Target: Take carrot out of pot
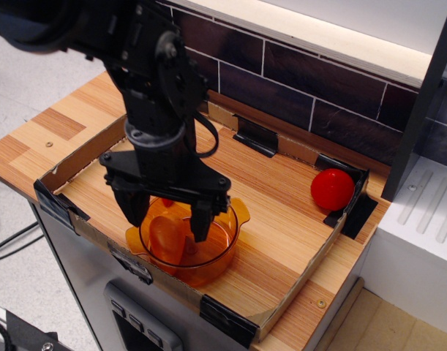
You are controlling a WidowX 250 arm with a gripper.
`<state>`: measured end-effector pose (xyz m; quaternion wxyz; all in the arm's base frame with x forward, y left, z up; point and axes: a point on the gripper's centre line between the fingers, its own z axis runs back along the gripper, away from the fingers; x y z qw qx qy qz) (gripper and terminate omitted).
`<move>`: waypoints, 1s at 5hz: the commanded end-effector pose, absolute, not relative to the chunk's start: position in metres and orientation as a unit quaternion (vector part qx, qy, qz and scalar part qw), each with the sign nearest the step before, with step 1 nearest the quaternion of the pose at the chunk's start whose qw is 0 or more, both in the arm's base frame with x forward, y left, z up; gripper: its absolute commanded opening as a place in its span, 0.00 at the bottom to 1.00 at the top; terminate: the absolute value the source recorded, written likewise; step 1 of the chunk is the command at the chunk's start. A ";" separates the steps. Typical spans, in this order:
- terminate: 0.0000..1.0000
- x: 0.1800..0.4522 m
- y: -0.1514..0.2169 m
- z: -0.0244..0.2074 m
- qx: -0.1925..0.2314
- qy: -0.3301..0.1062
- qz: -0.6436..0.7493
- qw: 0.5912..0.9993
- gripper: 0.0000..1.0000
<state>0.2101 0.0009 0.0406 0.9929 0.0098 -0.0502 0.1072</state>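
Wooden tabletop below dark tiled wall.

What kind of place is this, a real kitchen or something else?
Probably a mock kitchen set up for robot practice: a wooden counter edged with cardboard and backed by dark tiles, holding a plastic pot, a toy carrot and a red ball.

Orange carrot inside translucent amber pot; black gripper above. Red ball at far right. Striped light-wood desk; dark brick-pattern tiles with pale grout behind.
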 end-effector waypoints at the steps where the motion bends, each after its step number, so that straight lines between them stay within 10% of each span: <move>1: 0.00 0.216 -0.004 0.032 0.021 -0.058 0.115 0.991 1.00; 5: 0.00 0.216 -0.003 0.010 0.050 -0.059 0.117 0.990 1.00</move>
